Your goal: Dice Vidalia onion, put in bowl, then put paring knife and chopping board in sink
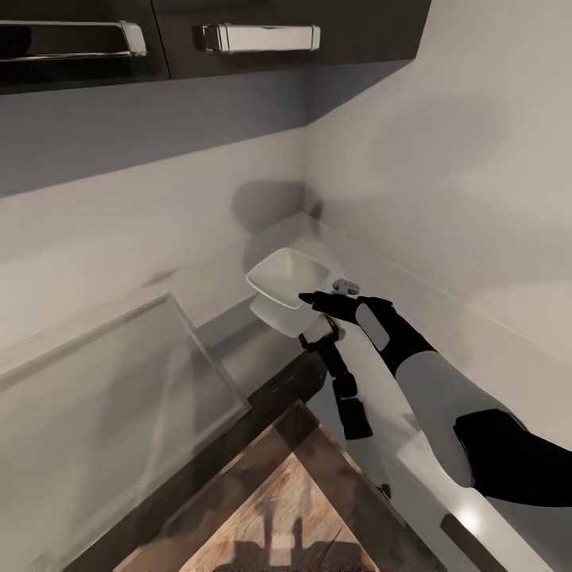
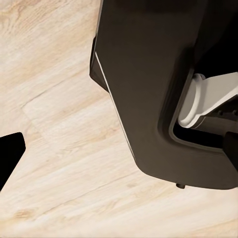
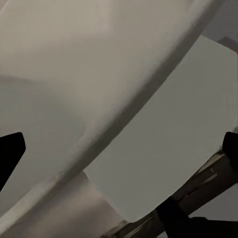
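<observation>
white bowl (image 1: 287,276) sits tilted in the corner; the right gripper (image 1: 311,300) touches its rim, grip state unclear.

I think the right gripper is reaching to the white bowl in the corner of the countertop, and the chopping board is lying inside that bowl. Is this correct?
Not quite. The right gripper does reach to the white bowl in the countertop corner, but the chopping board is not inside it. The head view shows no board in the bowl.

White bowl (image 1: 287,280) tilted above glossy countertop (image 1: 238,349)
</observation>
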### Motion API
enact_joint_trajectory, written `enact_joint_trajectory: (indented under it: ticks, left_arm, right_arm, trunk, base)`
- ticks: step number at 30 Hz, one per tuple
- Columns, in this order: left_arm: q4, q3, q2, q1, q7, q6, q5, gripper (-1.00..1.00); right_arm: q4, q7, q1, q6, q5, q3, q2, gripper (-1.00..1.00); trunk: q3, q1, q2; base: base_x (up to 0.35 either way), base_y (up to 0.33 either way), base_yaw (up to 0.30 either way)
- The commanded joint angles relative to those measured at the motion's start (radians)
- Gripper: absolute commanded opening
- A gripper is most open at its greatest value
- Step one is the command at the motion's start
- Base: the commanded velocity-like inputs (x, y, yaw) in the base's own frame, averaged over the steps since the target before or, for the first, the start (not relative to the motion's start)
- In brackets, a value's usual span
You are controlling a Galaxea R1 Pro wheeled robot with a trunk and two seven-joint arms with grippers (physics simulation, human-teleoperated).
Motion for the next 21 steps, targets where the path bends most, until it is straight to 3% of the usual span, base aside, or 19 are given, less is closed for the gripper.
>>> enact_joint_trajectory:
  ticks: [1,20,21]
  left_arm:
    - [-0.002,0.003,-0.001,0.001,-0.004,0.0,0.007,1.0]
    - [-0.002,0.003,-0.001,0.001,-0.004,0.0,0.007,1.0]
    - [-0.002,0.003,-0.001,0.001,-0.004,0.0,0.007,1.0]
  right_arm:
    - [0.0,0.001,-0.001,0.003,-0.002,0.002,0.0,1.0]
    - [0.001,0.0,-0.001,-0.032,-0.004,0.002,0.001,1.0]
    - [0.001,0.0,-0.001,-0.034,-0.003,0.002,0.002,-1.0]
  trunk:
    - [-0.003,0.001,-0.002]
    - [-0.008,0.001,-0.002]
    - [-0.008,0.001,-0.002]
  base:
    - [0.0,0.0,0.0]
    - [0.0,0.0,0.0]
    - [0.0,0.0,0.0]
